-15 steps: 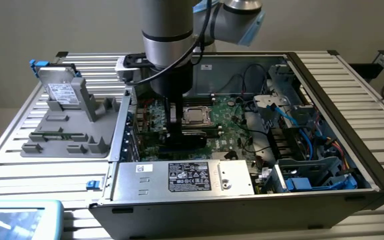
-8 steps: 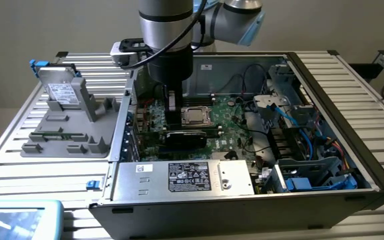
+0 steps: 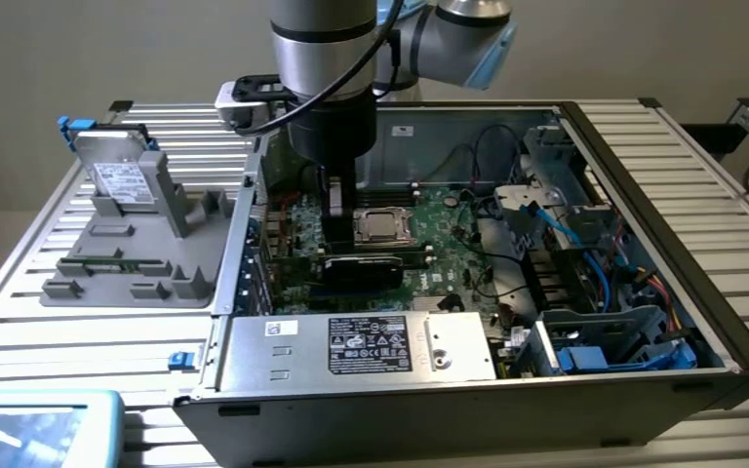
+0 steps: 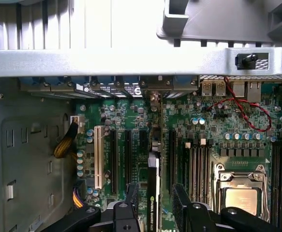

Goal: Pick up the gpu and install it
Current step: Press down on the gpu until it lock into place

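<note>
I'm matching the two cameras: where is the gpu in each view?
Exterior view: the gpu stands on edge inside the open case, under the gripper.
Wrist view: it is the thin black card between the fingers, over the slots.
Shared landmark: the CPU socket beside it.

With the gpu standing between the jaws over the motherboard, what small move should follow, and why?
Probably a short straight press down: the gpu stands on edge in line with a motherboard slot, between the gripper jaws, and whether it is fully seated cannot be told.
</note>
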`<state>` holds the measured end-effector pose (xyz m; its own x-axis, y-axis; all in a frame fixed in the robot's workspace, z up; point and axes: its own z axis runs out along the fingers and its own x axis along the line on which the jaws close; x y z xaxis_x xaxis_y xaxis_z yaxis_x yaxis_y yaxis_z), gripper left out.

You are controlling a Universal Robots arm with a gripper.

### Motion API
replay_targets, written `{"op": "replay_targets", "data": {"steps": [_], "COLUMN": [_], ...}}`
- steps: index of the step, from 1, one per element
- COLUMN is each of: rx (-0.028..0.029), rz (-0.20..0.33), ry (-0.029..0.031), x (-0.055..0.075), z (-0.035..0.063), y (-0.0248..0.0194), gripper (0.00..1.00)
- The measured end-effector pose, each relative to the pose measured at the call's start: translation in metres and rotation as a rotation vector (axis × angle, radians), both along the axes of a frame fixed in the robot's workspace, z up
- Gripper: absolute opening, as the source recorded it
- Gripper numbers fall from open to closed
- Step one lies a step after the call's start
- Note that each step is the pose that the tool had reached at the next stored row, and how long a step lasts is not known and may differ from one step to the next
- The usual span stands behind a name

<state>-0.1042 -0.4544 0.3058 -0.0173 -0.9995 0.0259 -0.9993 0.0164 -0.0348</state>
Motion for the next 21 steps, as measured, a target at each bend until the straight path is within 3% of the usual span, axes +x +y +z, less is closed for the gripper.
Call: {"op": "replay_targets", "data": {"steps": [6,14,16,18,21], "rx": [0.0000,0.0000,-0.0016,-0.0033,-0.0035], "rz": [0.000,0.000,0.000,0.000,0.000], "ry": [0.0000,0.0001,0.0052,0.0158,0.0177], "x": [0.0000,0.0000,-0.0001,-0.0005,-0.0038], "z": [0.0000,0.0000,-0.0004,-0.0018,-0.0069], "y": [0.0000,0.0000,0.0000,0.0000,0.0002], "gripper": [0.42,0.12,0.12,0.12,0.12]}}
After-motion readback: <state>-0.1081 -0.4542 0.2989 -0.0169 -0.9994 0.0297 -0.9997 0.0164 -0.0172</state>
